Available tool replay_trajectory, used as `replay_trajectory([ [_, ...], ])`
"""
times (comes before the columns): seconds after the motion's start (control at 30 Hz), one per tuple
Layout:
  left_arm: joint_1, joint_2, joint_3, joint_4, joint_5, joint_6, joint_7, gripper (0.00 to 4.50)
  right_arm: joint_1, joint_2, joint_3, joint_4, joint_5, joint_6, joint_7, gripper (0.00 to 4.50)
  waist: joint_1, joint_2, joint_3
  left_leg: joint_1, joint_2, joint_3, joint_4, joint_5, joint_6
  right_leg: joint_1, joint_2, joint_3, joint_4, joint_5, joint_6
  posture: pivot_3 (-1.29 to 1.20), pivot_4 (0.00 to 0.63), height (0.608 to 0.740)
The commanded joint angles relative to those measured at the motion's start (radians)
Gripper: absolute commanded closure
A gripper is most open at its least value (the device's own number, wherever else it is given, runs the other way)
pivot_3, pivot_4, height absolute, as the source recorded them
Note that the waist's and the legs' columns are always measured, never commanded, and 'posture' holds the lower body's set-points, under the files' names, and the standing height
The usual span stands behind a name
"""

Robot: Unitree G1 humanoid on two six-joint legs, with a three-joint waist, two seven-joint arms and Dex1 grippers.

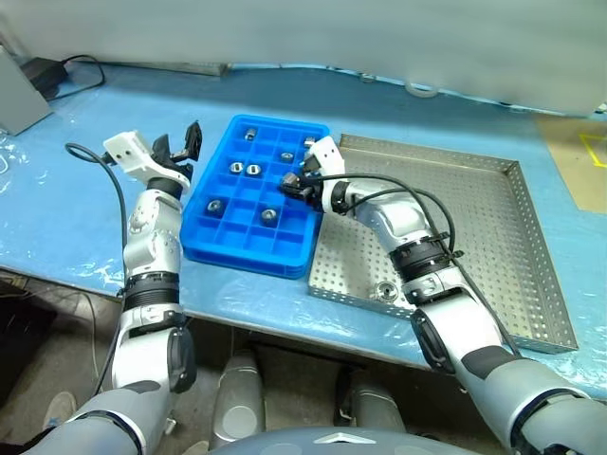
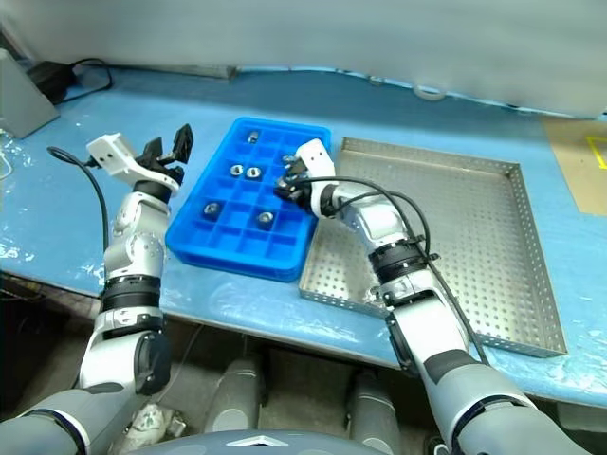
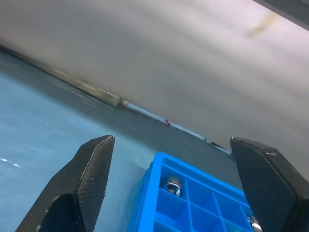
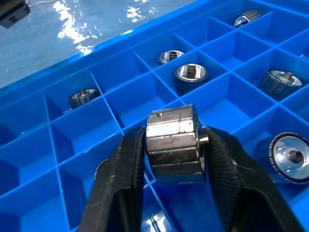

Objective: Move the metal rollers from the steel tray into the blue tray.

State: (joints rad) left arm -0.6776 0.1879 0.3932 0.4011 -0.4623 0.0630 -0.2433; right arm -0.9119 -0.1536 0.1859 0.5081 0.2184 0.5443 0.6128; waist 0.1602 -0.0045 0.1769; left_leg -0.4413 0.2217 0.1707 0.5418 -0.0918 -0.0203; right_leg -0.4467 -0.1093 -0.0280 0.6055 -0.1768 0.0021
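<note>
- Roller (image 4: pixel 174 144): nearest the lens in the right wrist view, a silver faceted cylinder pinched between the two black fingers (image 4: pixel 123 183) of the right gripper (image 1: pixel 296 186), held above the blue tray (image 1: pixel 248 248) over dividers and open cells.
- Blue tray: the landmark; several cells already hold rollers (image 1: pixel 252 169), most cells are bare.
- Steel tray (image 1: pixel 493 237): touching or just beside the blue tray's right edge; one roller (image 1: pixel 387 291) lies near its front rim, beside the right forearm.
- Left gripper (image 1: pixel 180 147): just off the blue tray's left edge, fingers spread wide, holding nothing.
- Risk, drop point: the roller hangs close over a divider wall; released there it would likely strike the rib, tip, and roll into a neighbouring or already filled cell.
- Risk, grip: the fingers bear on smooth metal faces; a jolt could let the roller slip early.
- Risk, forearm: the right forearm crosses the steel tray's front corner and could nudge the roller lying there.
- Surface: a table (image 1: pixel 85 199) under glossy blue sheeting, wrinkled around the blue tray.
- Room: a pale wall behind the blue tray; a black cable (image 1: pixel 71 71) at the far left corner.
</note>
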Motion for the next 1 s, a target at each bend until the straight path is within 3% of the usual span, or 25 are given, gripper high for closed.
replay_trajectory([
  [0.03, 0.014, 0.008, -0.012, -0.072, 0.0, 0.008, 0.009, 0.28, -0.037, 0.012, 0.004, 0.017, -0.031, -0.06, 0.022, 1.6, 0.003, 0.0, 0.0, 0.0, 0.0, 0.0, 0.0, 0.0, 0.0, 0.0, 0.0, 0.0, 0.0, 0.0, 0.0, 0.3, 0.15, 0.74],
  [0.1, 0.018, 0.007, -0.015, -0.072, -0.004, 0.015, 0.009, 0.28, -0.041, 0.009, -0.013, 0.027, -0.039, -0.071, 0.016, 0.98, 0.006, 0.0, 0.0, 0.0, 0.0, 0.0, 0.0, 0.0, 0.0, 0.0, 0.0, 0.0, 0.0, 0.0, 0.0, 0.29, 0.15, 0.74],
  [0.23, -0.011, -0.011, -0.038, -0.02, -0.004, 0.019, -0.015, 0.28, -0.018, -0.024, -0.052, -0.01, -0.047, -0.072, -0.01, 0.98, 0.009, 0.0, 0.0, 0.0, 0.0, 0.0, 0.0, 0.0, 0.0, 0.0, 0.0, 0.0, 0.001, 0.0, 0.0, 0.18, 0.15, 0.74],
  [0.4, -0.118, -0.063, -0.087, 0.125, 0.013, -0.006, -0.083, 0.28, 0.095, -0.114, -0.129, -0.221, -0.005, 0.009, -0.013, 0.98, 0.018, 0.0, 0.0, 0.0, -0.001, 0.0, 0.001, 0.0, -0.001, 0.001, 0.0, 0.001, 0.0, -0.001, 0.002, 0.05, 0.15, 0.74],
  [0.67, -0.306, -0.131, -0.114, 0.423, 0.036, -0.073, -0.204, 0.28, 0.473, -0.343, -0.229, -0.721, 0.1, 0.264, 0.042, 0.98, -0.029, 0.0, 0.0, 0.003, -0.002, 0.001, 0.002, 0.0, 0.0, 0.005, 0.001, 0.003, -0.002, -0.001, 0.004, -0.15, 0.15, 0.74],
  [0.83, -0.363, -0.152, -0.111, 0.521, 0.047, -0.107, -0.247, 0.28, 0.617, -0.415, -0.267, -0.824, 0.08, 0.338, -0.017, 0.98, -0.084, 0.0, 0.0, 0.004, -0.001, 0.002, 0.002, 0.0, 0.001, 0.004, 0.001, 0.003, -0.003, -0.003, 0.008, -0.22, 0.15, 0.74],
  [1.0, -0.37, -0.161, -0.115, 0.543, 0.058, -0.124, -0.27, 0.28, 0.784, -0.506, -0.308, -0.883, 0.077, 0.359, -0.016, 0.98, -0.092, 0.0, 0.0, 0.004, -0.001, 0.002, 0.002, -0.001, 0.002, 0.005, 0.001, 0.003, -0.005, -0.004, 0.009, -0.23, 0.15, 0.74],
])
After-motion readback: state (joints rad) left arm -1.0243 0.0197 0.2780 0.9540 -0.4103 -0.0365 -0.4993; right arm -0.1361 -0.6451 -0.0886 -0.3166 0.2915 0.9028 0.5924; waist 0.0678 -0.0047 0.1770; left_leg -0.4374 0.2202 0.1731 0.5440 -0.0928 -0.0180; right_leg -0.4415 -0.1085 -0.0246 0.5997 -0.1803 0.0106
